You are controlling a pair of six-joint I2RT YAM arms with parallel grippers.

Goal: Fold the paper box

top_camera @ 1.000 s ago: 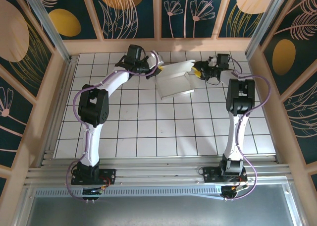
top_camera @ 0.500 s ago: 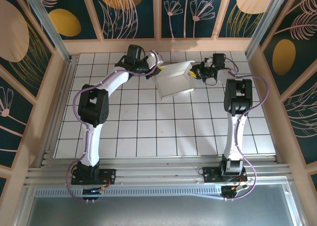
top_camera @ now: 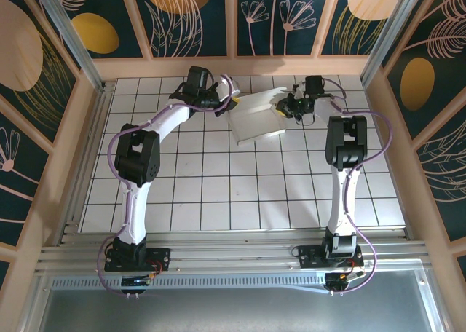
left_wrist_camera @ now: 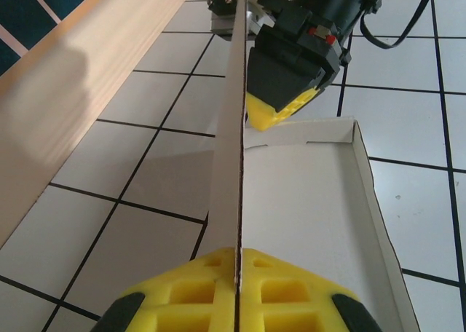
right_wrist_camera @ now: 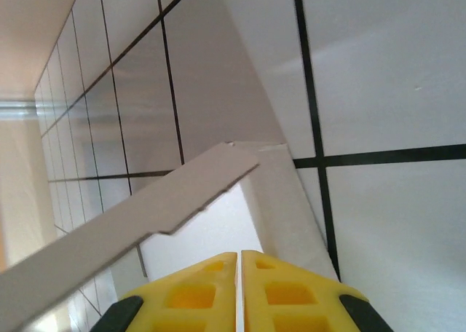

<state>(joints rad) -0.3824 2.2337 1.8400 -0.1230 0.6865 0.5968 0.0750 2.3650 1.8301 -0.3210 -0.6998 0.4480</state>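
Observation:
The paper box [top_camera: 255,124] is a white shallow tray on the tiles at the back of the table. My left gripper [top_camera: 227,106] is at its left end. In the left wrist view the yellow pads of that gripper [left_wrist_camera: 238,253] are shut on a long flap [left_wrist_camera: 231,128] standing on edge beside the box floor [left_wrist_camera: 306,201]. My right gripper [top_camera: 282,108] meets the box's right end, and its yellow tips [left_wrist_camera: 280,113] touch the far end wall. In the right wrist view its pads [right_wrist_camera: 239,255] press almost together at the box [right_wrist_camera: 211,230], under the raised flap [right_wrist_camera: 131,230].
A wooden rail [top_camera: 233,66] runs along the back just behind the box and close on the left in the left wrist view [left_wrist_camera: 73,92]. Wooden side walls bound the white tiled floor [top_camera: 240,194], which stretches out in front of the box.
My right gripper has slid left onto the box's right end and its jaws have closed from wide apart. The left gripper has kept its hold on the flap without moving.

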